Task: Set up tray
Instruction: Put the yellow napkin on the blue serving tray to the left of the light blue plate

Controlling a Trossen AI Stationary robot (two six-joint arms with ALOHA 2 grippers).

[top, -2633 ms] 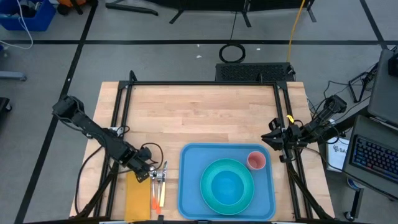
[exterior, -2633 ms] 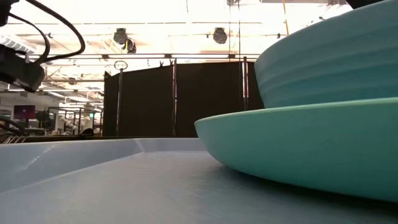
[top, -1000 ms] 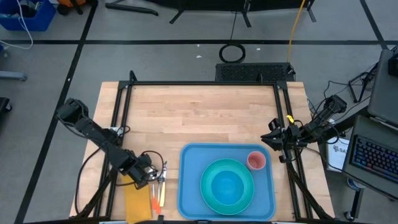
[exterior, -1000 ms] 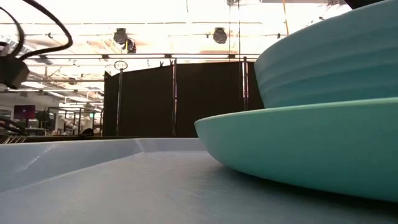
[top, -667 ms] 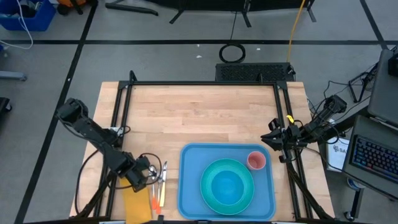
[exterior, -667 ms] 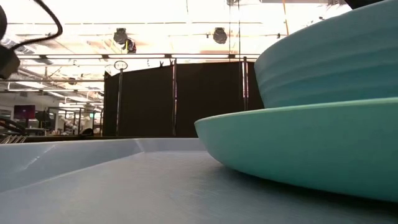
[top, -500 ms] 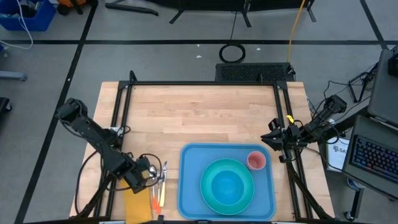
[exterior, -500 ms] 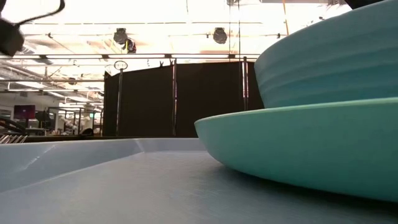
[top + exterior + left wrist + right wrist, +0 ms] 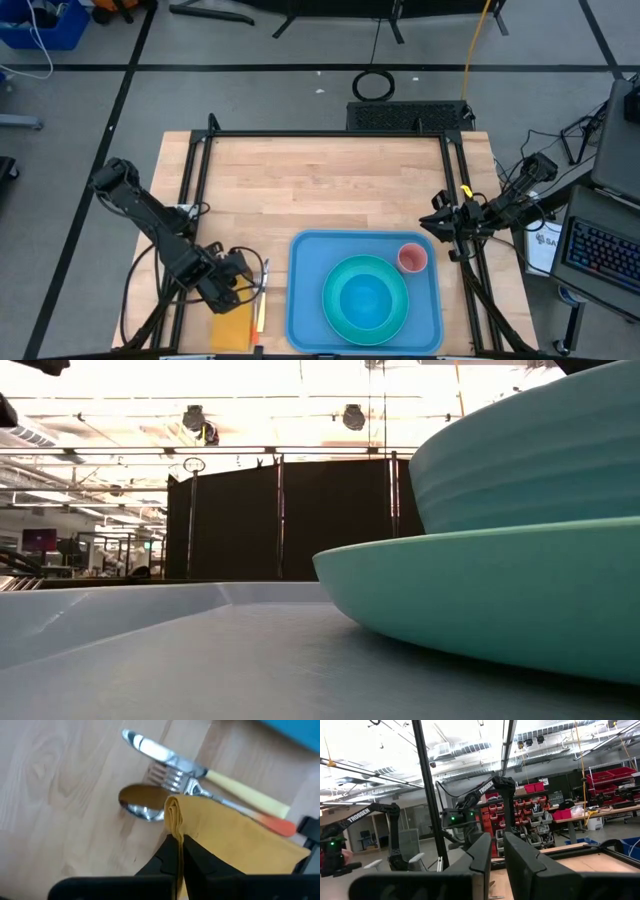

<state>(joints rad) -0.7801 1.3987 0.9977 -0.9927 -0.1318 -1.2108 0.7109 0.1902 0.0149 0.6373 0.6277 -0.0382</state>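
Observation:
The light-blue tray (image 9: 300, 300) lies at the table's near right and carries a turquoise plate (image 9: 338, 318) with a bowl (image 9: 365, 300) in it and a pink cup (image 9: 412, 258). Left of the tray lies a folded yellow napkin (image 9: 232, 326), and my left gripper (image 9: 238, 282) is shut on its far end. A knife (image 9: 165, 755), a fork (image 9: 172, 776) and a spoon (image 9: 142, 802) lie on the wood between napkin and tray. My right gripper (image 9: 440, 226) waits at the table's right edge, with a narrow gap between its fingers and nothing in it. My left gripper pinches the napkin's far folded edge (image 9: 174, 820) between its two fingers (image 9: 167, 854), several layers together. The fingers come from above and point steeply down. That end is raised off the wood, and the rest slopes down to the near part (image 9: 232, 335), which lies on the table.
A black frame (image 9: 200, 180) runs along the table's left, far and right sides. The far half of the wooden top (image 9: 320, 185) is bare. In the low view the tray's floor (image 9: 150, 660) and the plate (image 9: 480, 600) fill the foreground.
My left gripper has closed on the napkin and risen, and has drifted a little toward the table's near left. The napkin's far end has come up off the wood, so its visible length is shorter; its near part has stayed down. The cutlery has kept its place.

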